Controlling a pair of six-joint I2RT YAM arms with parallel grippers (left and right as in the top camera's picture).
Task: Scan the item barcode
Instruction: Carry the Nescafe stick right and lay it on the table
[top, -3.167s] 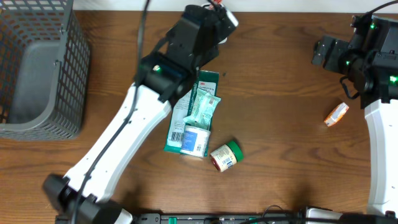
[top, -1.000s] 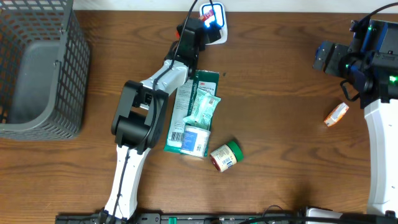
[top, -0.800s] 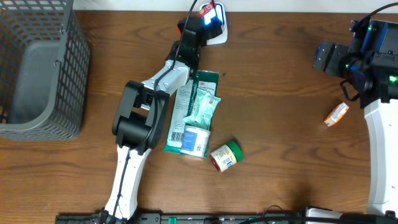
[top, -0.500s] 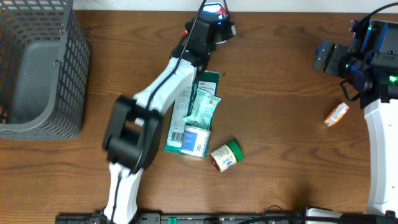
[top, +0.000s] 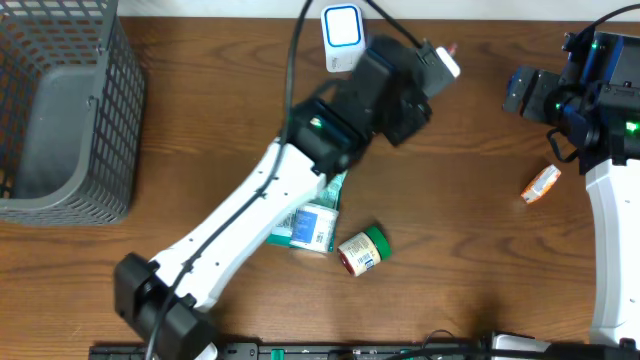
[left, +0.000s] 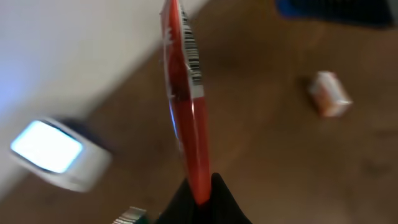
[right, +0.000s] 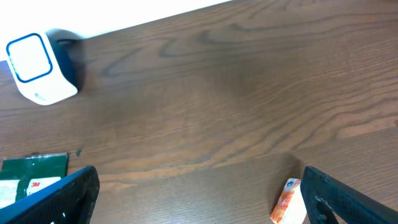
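The left tool (left: 200, 196) is clamped on a thin red packet (left: 186, 106), its barcode on the upper edge. Half a second ago it held the packet at the scanner (top: 341, 27); now it has swung clear, leaving the scanner at its left. The scan is likely done. The right tool (top: 525, 88) stands apart, empty.
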